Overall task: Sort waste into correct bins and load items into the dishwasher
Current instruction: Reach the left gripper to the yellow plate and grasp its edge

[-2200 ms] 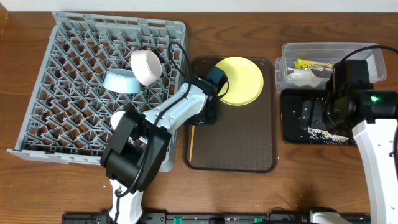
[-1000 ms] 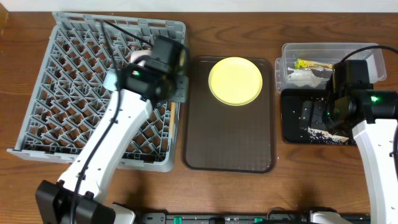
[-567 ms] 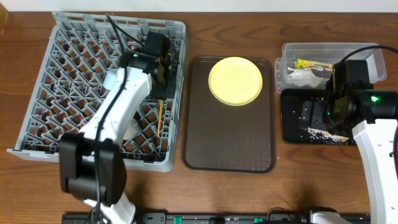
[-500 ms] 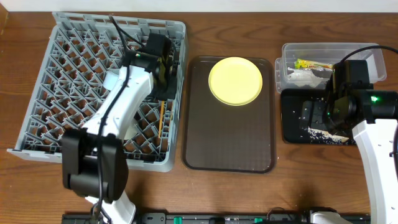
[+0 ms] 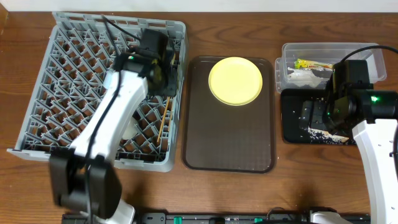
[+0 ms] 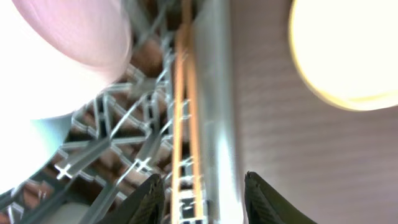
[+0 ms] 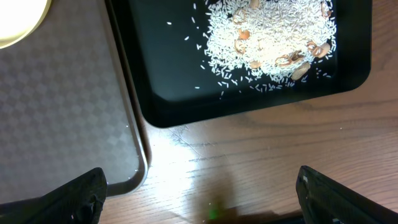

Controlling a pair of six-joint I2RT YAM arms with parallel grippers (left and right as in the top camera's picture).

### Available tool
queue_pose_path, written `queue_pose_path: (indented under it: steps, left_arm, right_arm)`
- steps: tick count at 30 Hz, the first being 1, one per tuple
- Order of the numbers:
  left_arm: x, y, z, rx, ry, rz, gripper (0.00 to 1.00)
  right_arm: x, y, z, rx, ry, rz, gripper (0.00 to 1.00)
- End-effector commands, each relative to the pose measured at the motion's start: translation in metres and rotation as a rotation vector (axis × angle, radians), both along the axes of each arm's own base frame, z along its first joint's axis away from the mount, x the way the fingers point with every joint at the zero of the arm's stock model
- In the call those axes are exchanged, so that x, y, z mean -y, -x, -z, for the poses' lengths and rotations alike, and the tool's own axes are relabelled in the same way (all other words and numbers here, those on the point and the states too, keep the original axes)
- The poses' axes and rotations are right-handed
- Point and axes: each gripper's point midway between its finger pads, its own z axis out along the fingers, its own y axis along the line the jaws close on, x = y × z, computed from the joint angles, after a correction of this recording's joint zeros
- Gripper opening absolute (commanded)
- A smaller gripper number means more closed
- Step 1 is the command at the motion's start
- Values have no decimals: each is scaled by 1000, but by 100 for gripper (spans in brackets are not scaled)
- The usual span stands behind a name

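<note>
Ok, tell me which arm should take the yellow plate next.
Left, probably. The left gripper hangs at the right edge of the dish rack, beside the brown tray, jaws open, the yellow plate close by. The right gripper sits farther off, over the black tray, and the rack is on the left.

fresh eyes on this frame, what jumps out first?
The grey dish rack fills the left of the table, with the left gripper open over the chopsticks lying along its right edge. Next, the bright yellow plate, alone at the far end of the central brown tray. At right, a heap of rice scraps sits in the black tray.
</note>
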Motion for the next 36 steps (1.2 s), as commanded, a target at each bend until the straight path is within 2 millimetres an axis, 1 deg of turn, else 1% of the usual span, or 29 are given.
queue_pose_path:
  steps: [1,3,5,6,7,8,9,10,11,12,14,15,16,18,20,22,24,29,31,32,34,36]
  left_arm:
    - [43,0,-37,120,109,127,49]
    - [64,-4,-37,161,120,179,55]
    - [89,-10,-33,201,137,227,55]
    - [101,-13,-29,217,145,249,52]
    - [115,-17,-23,231,152,272,47]
    - [132,-23,-11,241,160,300,36]
    - [143,-25,-1,240,162,317,28]
    - [150,-27,8,235,162,327,25]
    - [158,-28,22,222,160,341,25]
    - [162,-28,30,213,158,348,25]
    - [174,-24,66,154,142,364,19]
    - [176,-22,74,139,136,368,14]
    - [177,-19,86,114,127,374,13]
    - [178,-14,105,72,111,378,12]
    - [175,-10,116,36,95,377,10]
    - [169,-5,122,7,74,371,10]
    - [153,5,131,-51,5,352,10]
    - [134,29,143,-158,-62,344,9]
    - [129,37,145,-193,-76,343,6]
    - [127,40,145,-207,-82,343,6]
    - [118,54,146,-269,-108,341,6]
    - [115,59,143,-286,-115,341,6]
  right_arm:
    - [3,-2,-6,19,13,-3,95]
    - [3,-2,-6,18,13,-3,95]
    - [3,-2,-6,18,12,-4,95]
    - [3,-2,-6,18,12,-4,95]
    - [3,-2,-6,18,12,-4,95]
    - [3,-2,-6,18,12,-4,95]
    - [3,-2,-6,18,12,-4,95]
    - [3,-2,-6,18,12,-4,95]
    - [3,-2,-6,18,12,-4,95]
    - [3,-2,-6,18,12,-4,95]
    - [3,-2,-6,18,12,-4,95]
    - [3,-2,-6,18,12,-4,95]
    - [3,-2,-6,18,12,-4,95]
    - [3,-2,-6,17,12,-4,95]
    - [3,-1,-6,15,12,-4,95]
    - [3,-1,-6,15,12,-4,95]
    - [3,-1,-6,15,12,-4,95]
    - [3,-1,-6,15,12,-4,95]
    - [3,-1,-6,14,13,-4,95]
    - [3,-1,-6,14,12,-4,95]
    - [3,0,-5,12,12,-4,95]
    - [3,-1,-6,13,13,-4,95]
